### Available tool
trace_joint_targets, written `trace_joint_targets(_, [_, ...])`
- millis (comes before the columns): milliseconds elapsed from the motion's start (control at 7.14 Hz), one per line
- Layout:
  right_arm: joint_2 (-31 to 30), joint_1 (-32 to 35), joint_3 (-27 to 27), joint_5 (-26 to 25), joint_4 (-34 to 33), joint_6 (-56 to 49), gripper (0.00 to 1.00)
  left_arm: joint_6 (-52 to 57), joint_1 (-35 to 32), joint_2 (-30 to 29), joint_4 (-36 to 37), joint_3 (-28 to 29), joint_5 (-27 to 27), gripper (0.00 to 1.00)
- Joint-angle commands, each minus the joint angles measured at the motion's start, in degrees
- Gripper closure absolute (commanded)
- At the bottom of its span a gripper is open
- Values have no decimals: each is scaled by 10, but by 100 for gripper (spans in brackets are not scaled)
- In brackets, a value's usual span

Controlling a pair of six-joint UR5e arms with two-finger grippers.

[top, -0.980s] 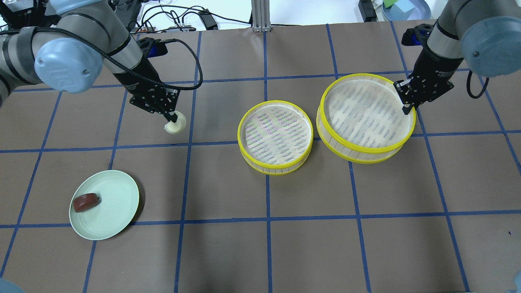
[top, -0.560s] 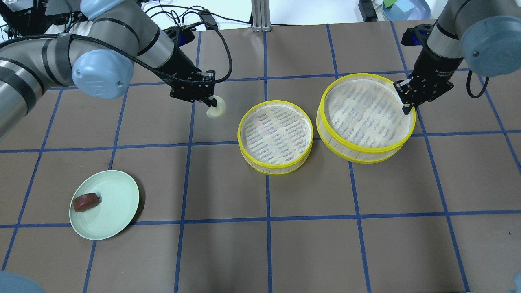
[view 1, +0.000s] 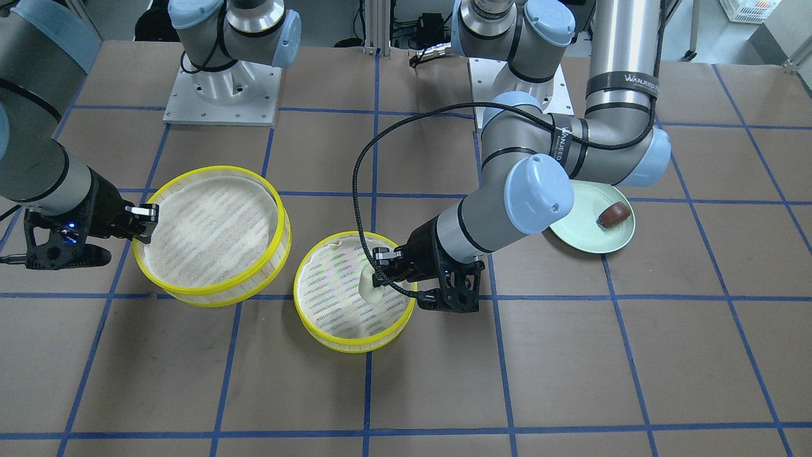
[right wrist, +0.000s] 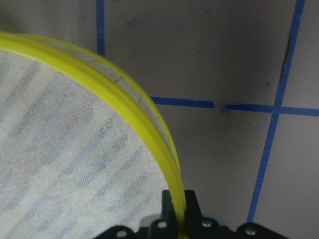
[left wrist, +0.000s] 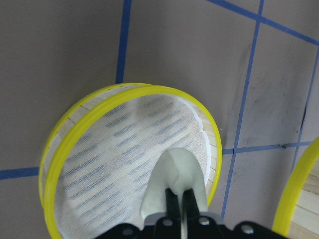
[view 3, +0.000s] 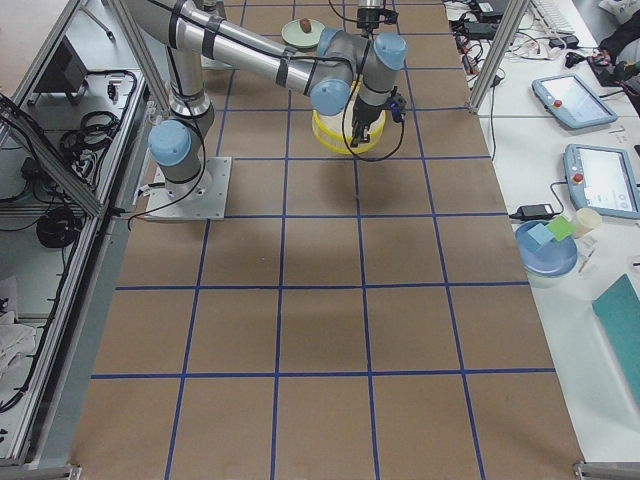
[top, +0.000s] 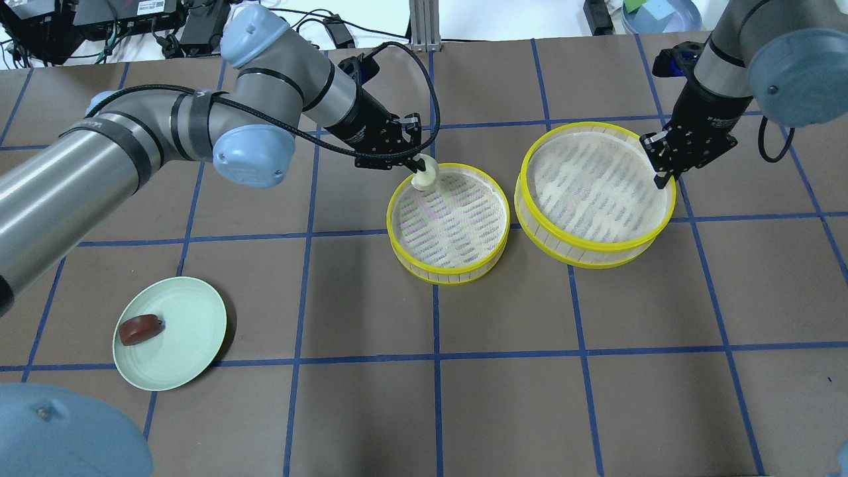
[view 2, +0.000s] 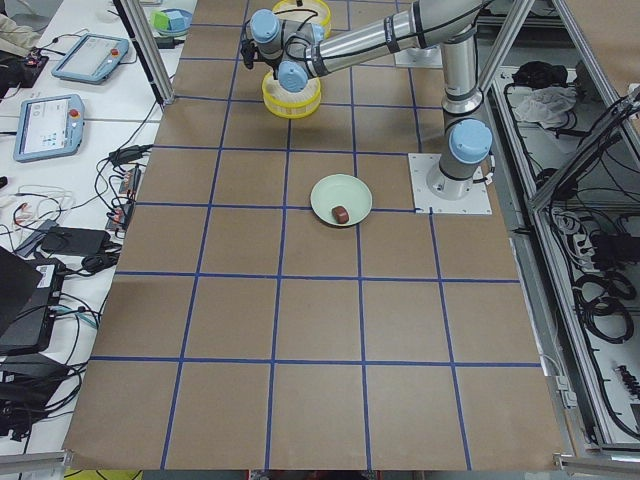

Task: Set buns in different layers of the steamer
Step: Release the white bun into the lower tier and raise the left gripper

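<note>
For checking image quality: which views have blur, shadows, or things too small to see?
Overhead exterior: a blue joint cap in the lower left corner is out of focus; the green plate casts a soft shadow. Exterior left: the nearer steamer tray looks very small.

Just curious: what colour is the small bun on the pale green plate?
The bun is dark reddish-brown, clearest in the overhead view.

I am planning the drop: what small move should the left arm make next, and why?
Probably shift a little further over the tray before lowering: the left tool holds the white bun just inside the rim, so it could catch there.
</note>
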Motion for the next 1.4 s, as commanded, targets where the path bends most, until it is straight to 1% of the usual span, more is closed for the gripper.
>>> trace_joint_targets(0, [0, 0, 0, 0, 1, 0, 100, -5, -20, -19, 12, -2, 10, 100])
trace_joint_targets(140, [0, 0, 1, 0, 0, 0, 100, -6, -20, -18, 12, -2, 26, 41])
trace_joint_targets(280, [0, 0, 3, 0, 0, 0, 100, -10, -20, -16, 12, -1, 27, 0])
trace_joint_targets(560, [-1, 0, 3, 2, 0, 0, 100, -11, -20, -3, 8, 0, 28, 0])
trace_joint_targets(700, [-2, 5, 3, 11, 0, 6, 100, -10, -17, 4, 5, 6, 50, 0])
trace_joint_targets(840, [-3, 17, 2, 16, -4, 32, 100, -4, -13, 13, 3, 8, 129, 0])
trace_joint_targets(980, [3, 45, 2, 27, -15, 73, 100, 0, 6, 26, -22, 9, 167, 0])
trace_joint_targets(1120, [13, 87, 0, 26, -39, 150, 100, 38, 31, 44, -48, 9, 182, 0])
trace_joint_targets(1260, [32, 123, -4, 25, -64, 209, 100, 96, 53, 63, -83, 9, 232, 0])
